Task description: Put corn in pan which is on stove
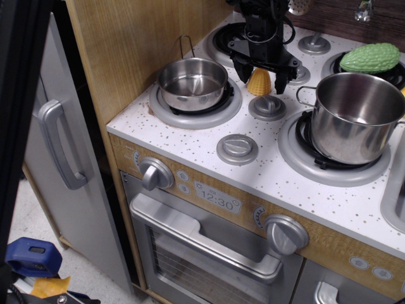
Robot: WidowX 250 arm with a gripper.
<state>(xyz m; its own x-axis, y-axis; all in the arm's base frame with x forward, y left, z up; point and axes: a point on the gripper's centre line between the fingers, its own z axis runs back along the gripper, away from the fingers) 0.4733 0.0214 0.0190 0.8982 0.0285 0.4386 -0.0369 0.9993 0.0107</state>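
Black pincer (261, 76) spread wide, fingers straddling yellow corn (258, 82); contact with it not clear. Corn stands on stove (209, 142) top, right of steel pan (192, 82), which sits empty on front-left burner.

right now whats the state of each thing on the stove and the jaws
corn: upright on the stove top, between the spread jaws, not lifted
gripper: jaws open, straddling the corn
pan: empty, on the front left burner
pot: empty, on the front right burner
green vegetable: lying on the back right burner
oven door: closed
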